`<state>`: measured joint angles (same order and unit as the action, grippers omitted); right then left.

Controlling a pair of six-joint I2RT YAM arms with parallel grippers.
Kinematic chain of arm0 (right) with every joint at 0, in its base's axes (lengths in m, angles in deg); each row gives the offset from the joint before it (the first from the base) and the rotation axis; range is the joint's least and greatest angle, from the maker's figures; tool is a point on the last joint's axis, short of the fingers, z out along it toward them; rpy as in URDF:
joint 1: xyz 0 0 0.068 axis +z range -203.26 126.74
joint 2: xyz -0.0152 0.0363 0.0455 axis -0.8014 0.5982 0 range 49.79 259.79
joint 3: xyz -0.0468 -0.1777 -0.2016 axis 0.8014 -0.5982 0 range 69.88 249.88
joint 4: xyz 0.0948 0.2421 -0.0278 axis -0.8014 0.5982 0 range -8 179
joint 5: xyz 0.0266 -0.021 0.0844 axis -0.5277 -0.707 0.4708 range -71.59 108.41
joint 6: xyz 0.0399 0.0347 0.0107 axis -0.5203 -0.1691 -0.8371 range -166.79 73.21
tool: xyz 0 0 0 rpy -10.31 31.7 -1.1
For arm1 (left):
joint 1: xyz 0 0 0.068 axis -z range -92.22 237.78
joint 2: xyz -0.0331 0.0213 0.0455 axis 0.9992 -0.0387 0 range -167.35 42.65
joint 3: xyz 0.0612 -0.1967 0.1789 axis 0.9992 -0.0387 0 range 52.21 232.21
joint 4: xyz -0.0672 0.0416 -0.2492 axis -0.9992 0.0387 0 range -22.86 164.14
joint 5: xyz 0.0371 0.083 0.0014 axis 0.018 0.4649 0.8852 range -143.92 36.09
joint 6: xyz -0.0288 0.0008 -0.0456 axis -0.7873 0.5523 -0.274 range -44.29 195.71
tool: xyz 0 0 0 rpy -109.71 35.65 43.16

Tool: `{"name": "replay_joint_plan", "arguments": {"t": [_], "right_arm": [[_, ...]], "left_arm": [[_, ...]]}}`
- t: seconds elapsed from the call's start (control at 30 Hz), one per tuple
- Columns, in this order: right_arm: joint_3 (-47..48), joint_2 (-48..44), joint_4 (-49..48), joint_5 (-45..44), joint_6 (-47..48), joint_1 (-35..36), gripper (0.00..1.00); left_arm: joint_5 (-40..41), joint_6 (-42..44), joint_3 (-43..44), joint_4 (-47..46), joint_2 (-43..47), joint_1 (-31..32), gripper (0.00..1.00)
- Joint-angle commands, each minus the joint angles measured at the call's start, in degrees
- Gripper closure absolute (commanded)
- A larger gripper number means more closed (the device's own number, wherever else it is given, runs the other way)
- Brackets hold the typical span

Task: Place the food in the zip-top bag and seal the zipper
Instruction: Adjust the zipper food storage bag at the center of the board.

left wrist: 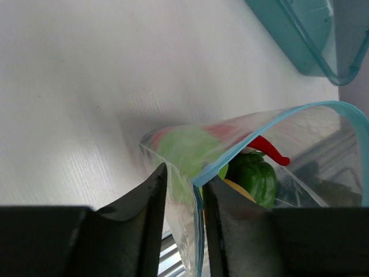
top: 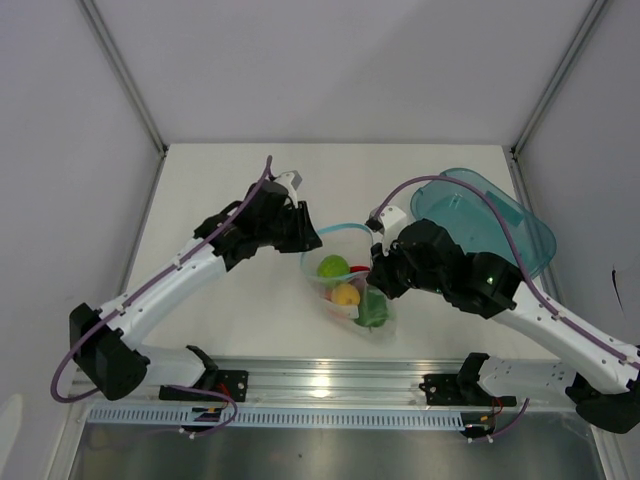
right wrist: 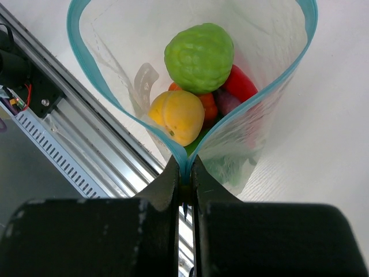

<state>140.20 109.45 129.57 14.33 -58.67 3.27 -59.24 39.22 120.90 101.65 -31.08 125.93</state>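
Observation:
The clear zip-top bag (top: pixel 350 292) lies at the table's middle with its mouth open and the food inside. In the right wrist view I see a green lime (right wrist: pixel 199 57), a yellow lemon (right wrist: pixel 179 118) and a red pepper (right wrist: pixel 237 83). My right gripper (right wrist: pixel 184 167) is shut on one end of the blue zipper (right wrist: pixel 95 75). My left gripper (left wrist: pixel 185 176) straddles the other end of the zipper (left wrist: pixel 271 124), its jaws still apart with a gap beside the plastic. A green pepper (left wrist: pixel 253 176) shows through the mouth. The eggplant is mostly hidden.
A translucent teal tray (top: pixel 480 215) sits at the back right, close behind the right arm. The metal rail (top: pixel 330 385) runs along the near table edge, just below the bag. White walls enclose the table on three sides.

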Motion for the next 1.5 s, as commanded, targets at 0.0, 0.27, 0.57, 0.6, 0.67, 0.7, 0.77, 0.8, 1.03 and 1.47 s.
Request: {"name": "replay_joint_plan", "arguments": {"t": [0.0, 0.27, 0.57, 0.6, 0.67, 0.7, 0.77, 0.8, 1.03, 1.47], "right_arm": [[-0.5, -1.6, -1.7, -0.8, 0.3, 0.3, 1.00], [-1.6, -2.5, -0.8, -7.3, -1.5, 0.2, 1.00], [4.2, 2.9, -2.4, -8.6, 2.0, -9.7, 1.00], [4.1, 2.9, -2.7, -7.8, 2.3, -10.4, 1.00], [3.0, 2.7, -3.4, -5.2, 2.4, -11.7, 1.00], [2.2, 2.7, -4.1, -4.0, 2.5, -11.9, 1.00], [-0.9, 2.3, -6.2, -0.4, 2.3, -11.9, 1.00], [-2.0, 2.3, -6.9, 0.9, 2.4, -11.9, 1.00], [-5.6, 3.6, -8.0, 3.4, 4.1, -12.1, 1.00], [-4.4, 4.6, -6.3, 8.4, 6.3, -12.1, 1.00]], "left_arm": [[0.4, 1.7, 2.8, 0.0, -0.6, -1.0, 0.69], [2.3, 1.8, 4.2, 2.8, 0.3, -3.3, 0.99], [7.9, -3.3, -5.1, 5.7, 17.5, -3.4, 0.99], [8.3, -4.6, -5.8, 5.9, 19.4, -3.3, 0.99], [8.2, -5.8, -9.3, 5.7, 25.3, -3.3, 0.99], [7.9, -6.3, -10.3, 4.5, 27.0, -3.4, 0.99], [7.5, -6.8, -13.8, 3.9, 30.2, -3.4, 0.99], [7.8, -7.3, -14.7, 3.8, 30.7, -3.3, 0.99], [5.4, -9.1, -23.7, 1.2, 29.2, -3.4, 1.00], [7.6, 3.8, -16.6, 0.1, 38.3, -3.4, 0.05]]}}
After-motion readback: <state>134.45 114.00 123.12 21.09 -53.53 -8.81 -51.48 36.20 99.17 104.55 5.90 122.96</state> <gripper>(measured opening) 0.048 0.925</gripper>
